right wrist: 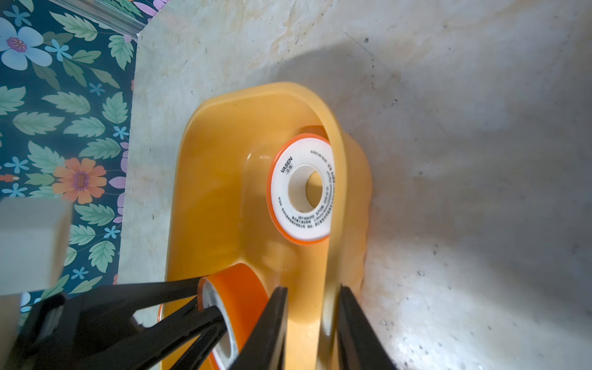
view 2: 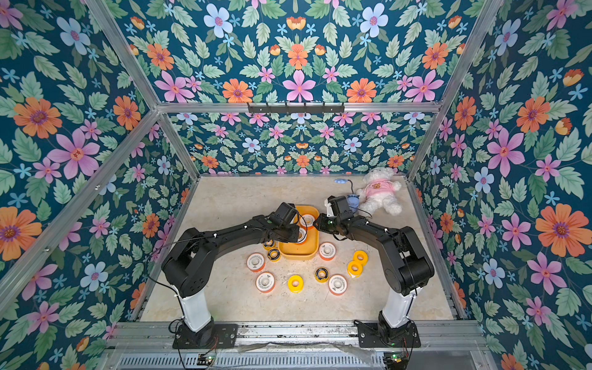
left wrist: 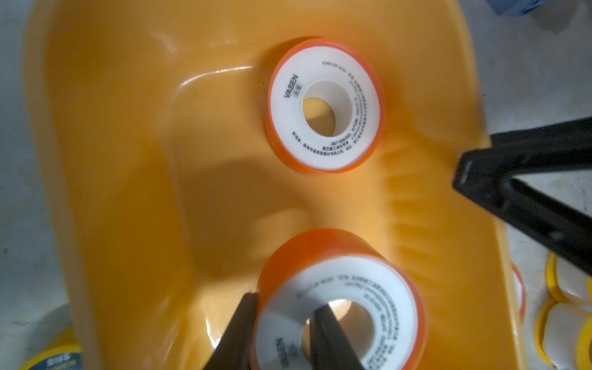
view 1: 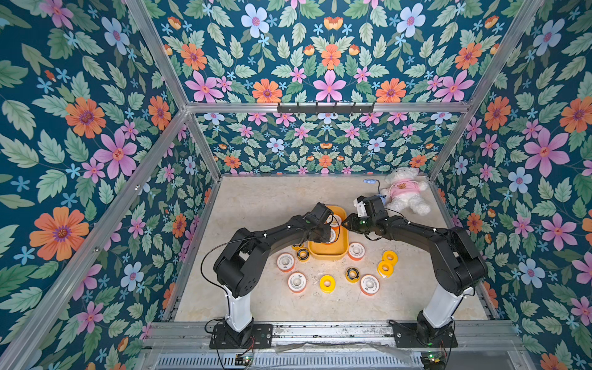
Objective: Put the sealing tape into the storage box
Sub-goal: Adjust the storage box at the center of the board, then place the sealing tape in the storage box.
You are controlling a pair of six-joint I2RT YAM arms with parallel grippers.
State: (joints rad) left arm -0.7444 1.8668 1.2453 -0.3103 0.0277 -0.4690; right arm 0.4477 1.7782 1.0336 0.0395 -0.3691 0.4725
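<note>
The yellow-orange storage box (view 1: 326,256) (left wrist: 128,160) (right wrist: 224,192) sits mid-table. One white-faced, orange-rimmed sealing tape roll (left wrist: 362,96) (right wrist: 301,224) lies flat inside it. My left gripper (left wrist: 285,302) is shut on a second such roll (left wrist: 384,298) (right wrist: 243,288), one finger through its hole and one outside its rim, just above the box floor. My right gripper (right wrist: 313,290) (view 1: 344,222) straddles the box's side wall, one finger inside and one outside, shut on it. Several loose rolls lie in front of the box: white-faced (view 1: 285,262), yellow (view 1: 327,283), black-and-yellow (view 1: 352,274).
A white teddy bear in a pink shirt (view 1: 405,192) lies at the back right, with a blue gadget (view 1: 382,198) beside it just behind my right wrist. Floral walls enclose the table on three sides.
</note>
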